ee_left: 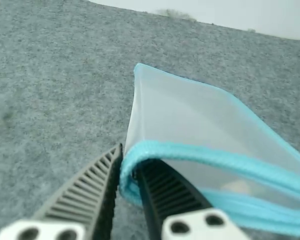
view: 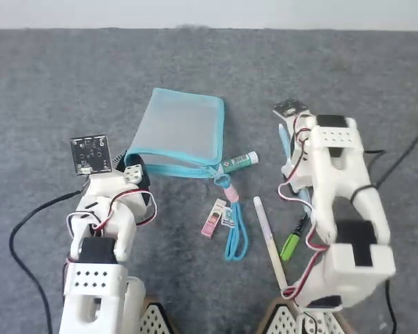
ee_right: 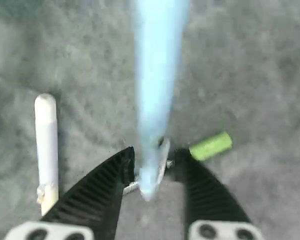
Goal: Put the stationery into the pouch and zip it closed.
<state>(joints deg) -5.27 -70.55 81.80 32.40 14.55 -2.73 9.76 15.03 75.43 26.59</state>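
Now the left gripper (ee_left: pixel 128 161) pinches the pouch (ee_left: pixel 190 110) rim. Right gripper (ee_right: pixel 155 154) is open around a blue pen (ee_right: pixel 157 75); pink packet's (view: pixel 212 218) print is illegible

The right hand (ee_right: pixel 155 154) has its two black ribbed fingers (ee_right: pixel 110 175) open on either side of a light blue pen (ee_right: pixel 157 75), whose silver clip (ee_right: pixel 162 162) sits between them. The pen runs straight out from the hand, above the grey desk (ee_right: pixel 265 60). A white pen (ee_right: pixel 46 140) lies on the desk to one side of it. A green marker (ee_right: pixel 211 145) lies on the other side.
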